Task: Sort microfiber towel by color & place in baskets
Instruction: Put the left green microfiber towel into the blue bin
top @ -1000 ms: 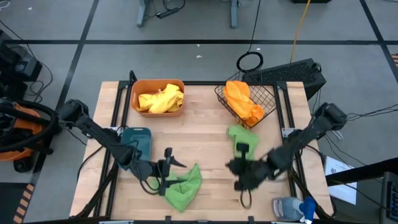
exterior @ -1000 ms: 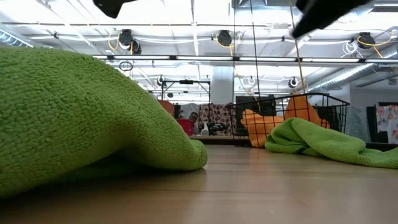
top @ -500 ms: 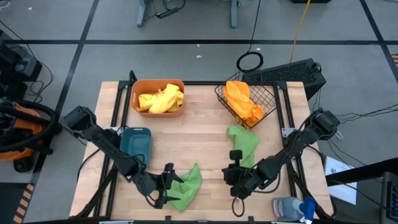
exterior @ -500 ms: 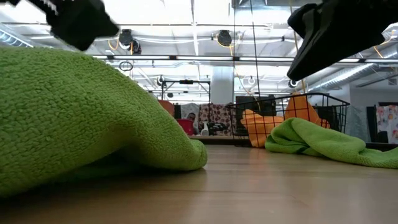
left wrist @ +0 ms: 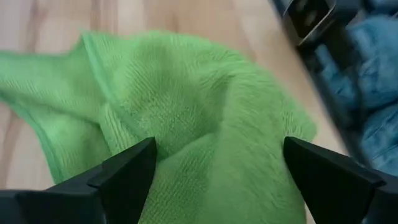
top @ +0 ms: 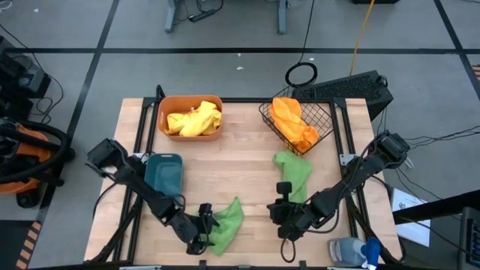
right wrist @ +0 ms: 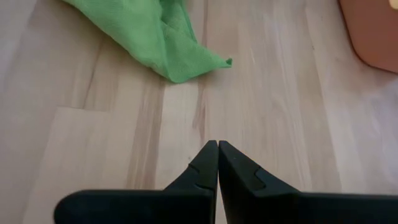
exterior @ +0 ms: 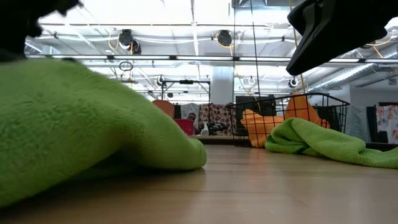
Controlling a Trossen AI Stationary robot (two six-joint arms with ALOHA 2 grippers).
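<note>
A spray bottle (top: 351, 250) lies at the near right corner of the table (top: 240, 161), apart from the towels. Three containers: an orange tub (top: 190, 118) holding a yellow towel (top: 193, 120), a wire basket (top: 300, 120) holding an orange towel (top: 292, 124), and a teal tub (top: 164, 174). Two green towels lie loose: one (top: 225, 225) near the front edge, another (top: 294, 171) below the basket. The left end effector (top: 204, 231) is spread wide over the front towel, holding nothing. The right end effector (right wrist: 217, 163) is closed and empty above bare wood, near the second green towel.

Fuzzy cloth towel (left wrist: 205, 124) (matt wood table (right wrist: 261, 112))
</note>
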